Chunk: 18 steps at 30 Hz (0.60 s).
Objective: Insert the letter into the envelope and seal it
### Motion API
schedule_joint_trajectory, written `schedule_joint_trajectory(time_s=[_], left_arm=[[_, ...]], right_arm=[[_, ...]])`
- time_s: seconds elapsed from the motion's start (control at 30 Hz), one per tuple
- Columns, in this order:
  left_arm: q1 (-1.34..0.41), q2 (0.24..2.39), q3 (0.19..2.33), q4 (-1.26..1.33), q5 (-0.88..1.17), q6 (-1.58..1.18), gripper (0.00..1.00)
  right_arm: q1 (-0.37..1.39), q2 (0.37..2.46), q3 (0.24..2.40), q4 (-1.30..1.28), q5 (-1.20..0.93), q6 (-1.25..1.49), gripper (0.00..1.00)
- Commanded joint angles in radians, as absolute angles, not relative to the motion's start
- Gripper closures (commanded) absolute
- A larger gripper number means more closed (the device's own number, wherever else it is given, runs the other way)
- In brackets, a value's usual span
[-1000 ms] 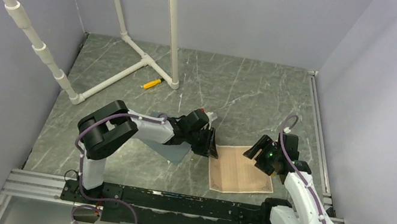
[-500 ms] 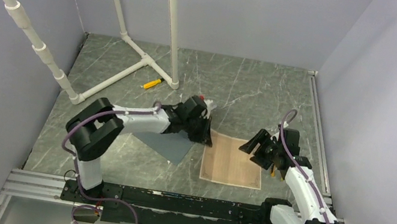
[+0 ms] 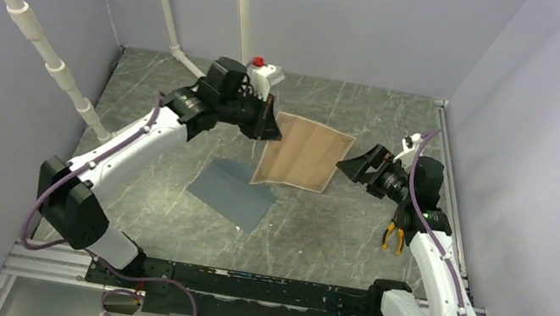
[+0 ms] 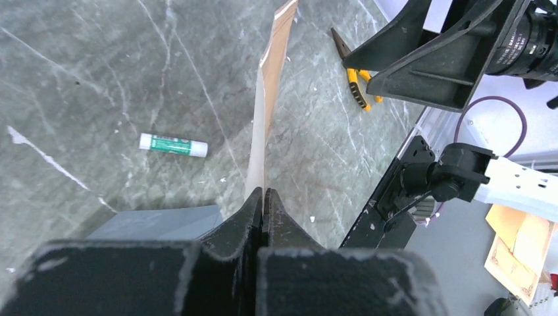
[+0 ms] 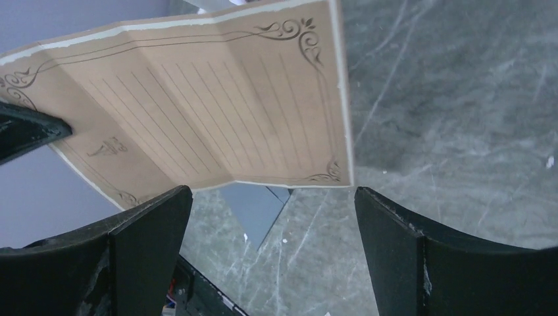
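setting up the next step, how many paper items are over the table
2. The letter hangs in the air, pinched at its edge by the left gripper; the envelope lies flat on the table. None seems hidden.

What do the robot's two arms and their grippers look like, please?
Both arms, left arm and right arm, have white links, black joints and a purple cable looped alongside. The left gripper and right gripper are black, with flat, wedge-shaped fingers.
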<state>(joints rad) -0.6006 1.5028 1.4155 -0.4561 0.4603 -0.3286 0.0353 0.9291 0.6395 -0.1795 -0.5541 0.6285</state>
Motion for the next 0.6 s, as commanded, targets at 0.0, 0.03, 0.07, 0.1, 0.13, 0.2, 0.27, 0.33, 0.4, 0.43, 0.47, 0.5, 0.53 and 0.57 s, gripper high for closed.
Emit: schedule_joint_trajectory(time_s=[0.0,0.03,0.07,0.1,0.13,0.2,0.27,0.33,0.4,0.43,0.47,0.5,0.53,0.57], left_arm=[[-0.550,1.448,1.490,-0.609,0.609,-0.162,0.98],[-0.547,1.439,1.508,-0.634,0.623,-0.144,0.97],[-0.544,1.429,1.525,-0.652,0.630,-0.134,0.98],[-0.539,1.416,1.537,-0.659,0.635,-0.136,0.97],[-0.535,1.403,1.545,-0.654,0.640,-0.147,0.98],[-0.525,1.377,1.557,-0.626,0.655,-0.217,0.97],[-0.519,1.364,1.570,-0.583,0.724,-0.287,0.98],[-0.520,1.359,1.593,-0.567,0.774,-0.335,0.97],[-0.518,1.346,1.600,-0.556,0.792,-0.371,0.98],[-0.518,1.336,1.598,-0.546,0.804,-0.387,0.98],[-0.518,1.328,1.596,-0.537,0.815,-0.401,0.98],[-0.518,1.321,1.594,-0.529,0.828,-0.412,0.98],[-0.518,1.313,1.595,-0.527,0.837,-0.419,0.98],[-0.518,1.310,1.596,-0.527,0.843,-0.425,0.98]], right_arm=[[0.035,0.901,0.697,-0.054,-0.607,0.594,0.00],[0.035,0.901,0.698,-0.045,-0.619,0.583,0.00],[0.035,0.900,0.699,-0.034,-0.632,0.576,0.00],[0.035,0.901,0.694,-0.018,-0.649,0.572,0.00],[0.035,0.901,0.686,-0.005,-0.667,0.572,0.00],[0.036,0.897,0.654,0.078,-0.710,0.593,0.00],[0.037,0.898,0.623,0.150,-0.760,0.627,0.00],[0.038,0.902,0.605,0.200,-0.789,0.663,0.00],[0.039,0.902,0.594,0.237,-0.801,0.701,0.00],[0.038,0.902,0.587,0.258,-0.804,0.716,0.00],[0.039,0.903,0.581,0.279,-0.808,0.735,0.00],[0.038,0.903,0.576,0.302,-0.813,0.753,0.00],[0.039,0.902,0.571,0.325,-0.819,0.774,0.00],[0.040,0.901,0.564,0.351,-0.824,0.795,0.00]])
